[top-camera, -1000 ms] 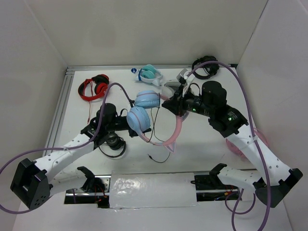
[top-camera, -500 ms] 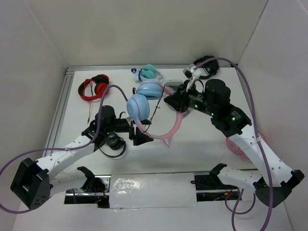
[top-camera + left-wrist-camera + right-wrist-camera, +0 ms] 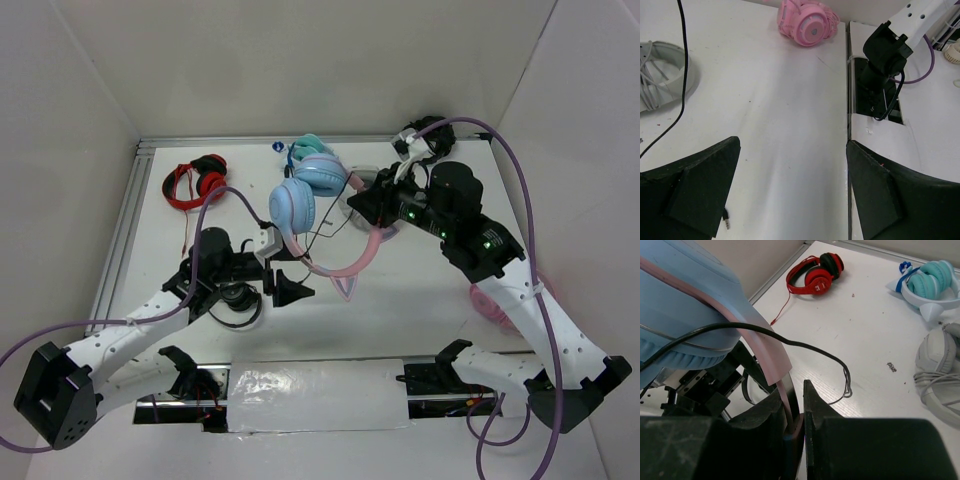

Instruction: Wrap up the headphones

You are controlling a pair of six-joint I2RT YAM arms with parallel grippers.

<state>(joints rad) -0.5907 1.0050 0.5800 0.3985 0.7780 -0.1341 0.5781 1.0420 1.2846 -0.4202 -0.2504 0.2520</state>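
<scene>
Now I am holding the headphones [image 3: 293, 207] up off the desk [image 3: 430, 290] with my right tool [image 3: 368, 212]. It is clamping the pink headband between its fingers [image 3: 810, 405], as the right wrist view shows. Compared with half a second ago, the pair is sitting closer to the far edge. The upper blue ear cup is now overlapping the teal-and-white headphones [image 3: 930, 285] in the top view. The thin black cable [image 3: 683, 50] is hanging down from the cups. My left tool [image 3: 282, 270] was on an ear cup a second ago and is now standing clear of it. Its fingers are spread wide with only bare desk between them. The all-pink headphones [image 3: 807, 22] are lying by the right edge.
</scene>
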